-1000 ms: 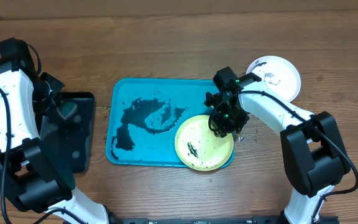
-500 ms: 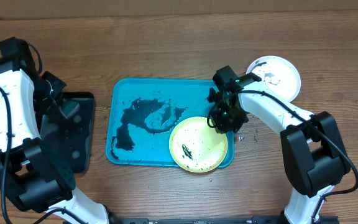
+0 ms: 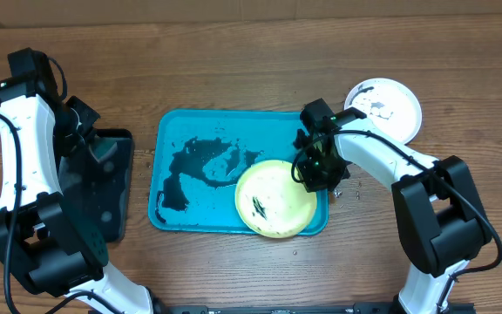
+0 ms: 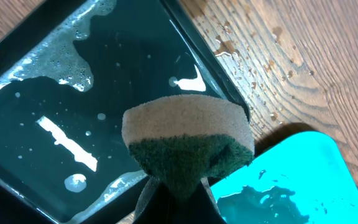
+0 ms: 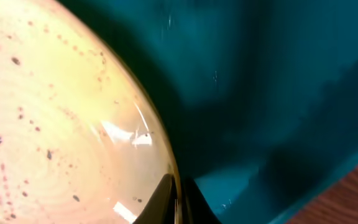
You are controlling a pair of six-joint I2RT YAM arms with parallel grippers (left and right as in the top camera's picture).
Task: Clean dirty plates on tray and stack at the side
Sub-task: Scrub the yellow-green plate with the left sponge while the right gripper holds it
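Lying smudged on the teal tray [image 3: 225, 126], the yellow-green plate [image 3: 273, 199] has its rim pinched by the right gripper [image 5: 180, 200], the left gripper [image 4: 174, 193] clasps a sponge [image 4: 188, 134], and one white plate [image 3: 383, 106] is already aside.

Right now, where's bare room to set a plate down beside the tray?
Bare table lies beyond the teal tray, left of the white plate. A thin strip runs along the tray's near side. Crowded: the right gripper pinches the yellow-green plate at the tray's right edge, its arm spanning the wood there; the black tray fills the left.
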